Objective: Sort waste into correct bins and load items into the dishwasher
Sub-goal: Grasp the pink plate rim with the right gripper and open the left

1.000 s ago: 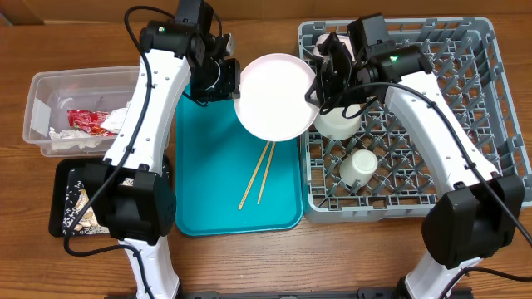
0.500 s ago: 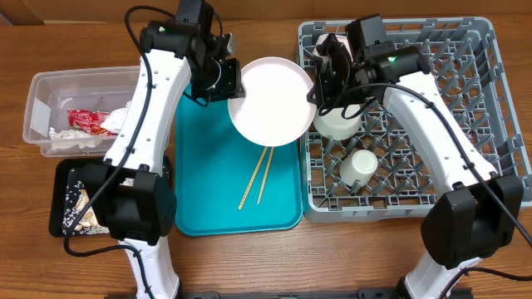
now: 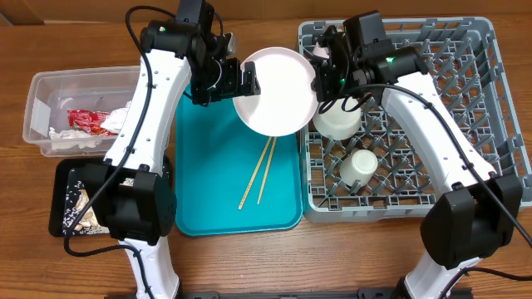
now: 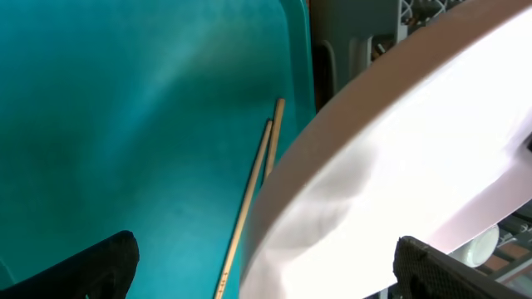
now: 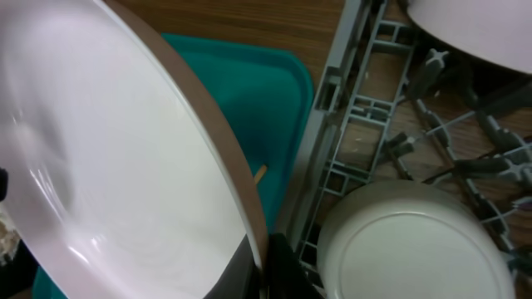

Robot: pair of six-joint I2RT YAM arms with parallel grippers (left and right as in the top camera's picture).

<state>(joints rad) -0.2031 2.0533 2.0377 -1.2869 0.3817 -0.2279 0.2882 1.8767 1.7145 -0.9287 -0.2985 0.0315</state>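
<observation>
Nearest you, the shallow black rectangular tray point(image 3: 62, 178) holding beige food scraps point(image 3: 79, 208) lies just left of the teal flat tray point(image 3: 208, 174). The pair of thin light wooden chopsticks point(image 3: 258, 174) lies on the teal tray's right half.

Right of the teal tray, the large square grey plastic dish rack point(image 3: 449, 50) carries a small white cup point(image 3: 362, 164) and an upturned white bowl point(image 3: 337, 123).

Left of the teal tray, the clear rectangular plastic tub point(image 3: 37, 100) holds the red crinkled wrapper point(image 3: 83, 120).

Over the teal tray's far right corner hangs the white round plate point(image 3: 274, 91), tilted.

Your right gripper point(image 3: 320, 79) has its jaws clamped on the plate's rack-side rim. The right wrist view shows that pinch; overhead hides it.

Your left gripper point(image 3: 229, 81) has its jaws wide apart. Its wrist view shows the plate's opposite rim between the spread fingers point(image 4: 100, 266).

The upturned bowl sits close beside the held edge.
</observation>
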